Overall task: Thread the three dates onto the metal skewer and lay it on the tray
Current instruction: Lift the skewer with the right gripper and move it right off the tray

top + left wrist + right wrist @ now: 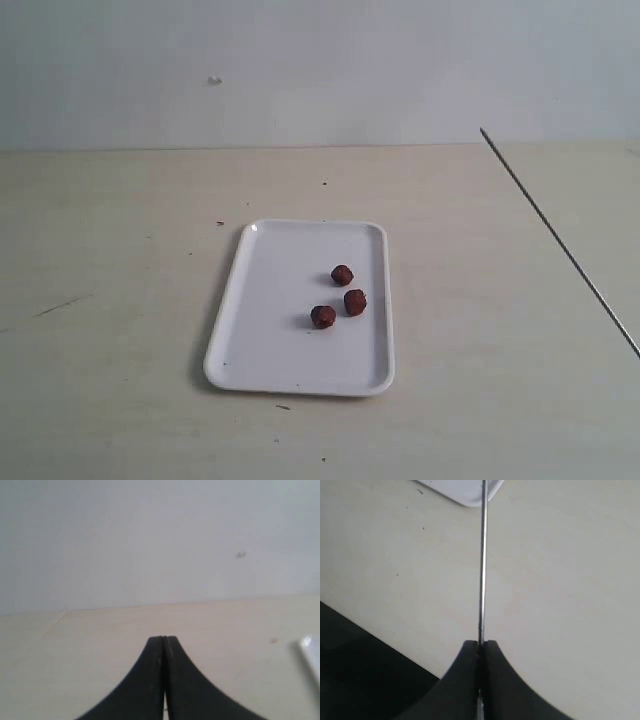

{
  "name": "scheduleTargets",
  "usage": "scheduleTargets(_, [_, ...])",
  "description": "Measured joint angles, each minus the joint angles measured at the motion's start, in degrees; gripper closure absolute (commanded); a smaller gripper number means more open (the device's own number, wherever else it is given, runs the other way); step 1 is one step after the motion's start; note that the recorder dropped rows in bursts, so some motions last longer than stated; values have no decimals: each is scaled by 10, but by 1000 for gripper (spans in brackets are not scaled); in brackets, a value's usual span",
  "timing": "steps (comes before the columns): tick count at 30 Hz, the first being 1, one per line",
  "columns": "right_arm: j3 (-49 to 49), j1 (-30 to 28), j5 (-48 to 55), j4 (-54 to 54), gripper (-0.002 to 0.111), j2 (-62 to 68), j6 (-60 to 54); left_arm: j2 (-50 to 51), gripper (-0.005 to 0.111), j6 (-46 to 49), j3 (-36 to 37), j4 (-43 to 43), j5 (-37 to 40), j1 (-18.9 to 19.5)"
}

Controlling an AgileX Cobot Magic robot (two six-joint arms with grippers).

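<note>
Three dark red-brown dates (342, 275), (355, 301), (323, 316) lie close together on the white tray (270, 340), right of its middle. The thin metal skewer (560, 243) slants across the right of the exterior view, from the far table edge down to the frame's right side. My right gripper (480, 642) is shut on the skewer (482, 565), which runs straight out from between its black fingers toward a corner of the tray (465, 492). My left gripper (164, 638) is shut with nothing in it, over bare table, a tray corner (312, 650) off to one side. Neither gripper appears in the exterior view.
The pale table (120, 300) carries a few small dark specks and scratches. A plain light wall (320, 60) rises behind it. In the right wrist view the table's edge and the dark space below it (360, 670) are beside the gripper.
</note>
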State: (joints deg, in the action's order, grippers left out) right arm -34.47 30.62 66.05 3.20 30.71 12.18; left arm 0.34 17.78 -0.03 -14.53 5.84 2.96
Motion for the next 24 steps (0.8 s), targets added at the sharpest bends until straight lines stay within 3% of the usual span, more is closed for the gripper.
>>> scheduleTargets(5, [0, 0, 2, 0, 108, 0, -5, 0, 107, -189, 0, -218, -48, 0])
scheduleTargets(8, [0, 0, 2, 0, 108, 0, -11, 0, 107, -260, 0, -288, -76, 0])
scheduleTargets(14, [0, 0, 2, 0, 108, 0, -17, 0, 107, -288, 0, -311, -133, 0])
scheduleTargets(24, [0, 0, 2, 0, 108, 0, -26, 0, 107, -392, 0, -315, -150, 0])
